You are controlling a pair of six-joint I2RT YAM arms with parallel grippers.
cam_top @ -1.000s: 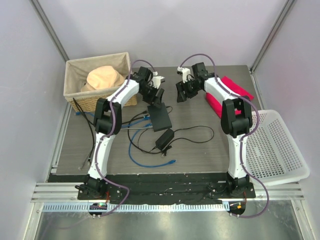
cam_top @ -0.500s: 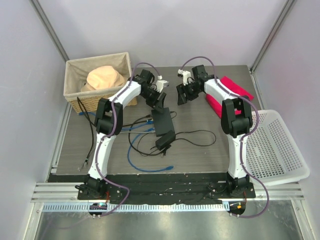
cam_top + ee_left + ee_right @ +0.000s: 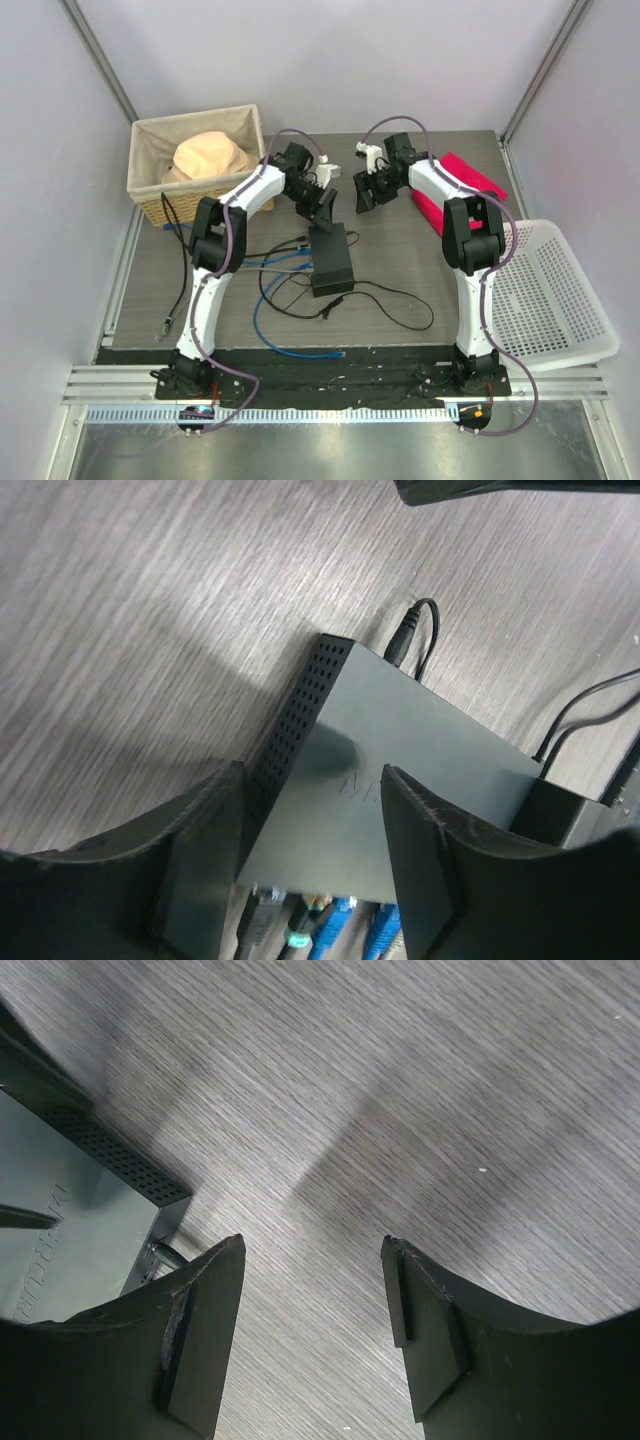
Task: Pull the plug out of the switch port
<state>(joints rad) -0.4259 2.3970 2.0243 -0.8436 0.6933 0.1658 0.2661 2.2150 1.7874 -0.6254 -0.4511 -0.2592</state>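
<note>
The switch [image 3: 330, 245] is a flat black box lying on the table between the arms. In the left wrist view the switch [image 3: 400, 770] shows a perforated side, with black and blue plugs [image 3: 335, 925] in the sockets along its near edge and a black power plug [image 3: 403, 640] at its far edge. My left gripper [image 3: 325, 207] is open, its jaws straddling the switch's back left corner. My right gripper [image 3: 362, 192] is open and empty over bare table [image 3: 312, 1240], with a corner of the switch [image 3: 60, 1190] at its left.
A black adapter brick [image 3: 332, 284] lies against the switch's near end. Blue and black cables [image 3: 270, 300] loop toward the front. A wicker basket with a tan hat [image 3: 195, 165] stands back left, a red cloth [image 3: 465, 185] back right, a white perforated basket [image 3: 545, 290] at right.
The switch has slid toward the front and right, up to the adapter brick, with the cables trailing after it. My left gripper moved right with it. My right gripper barely moved.
</note>
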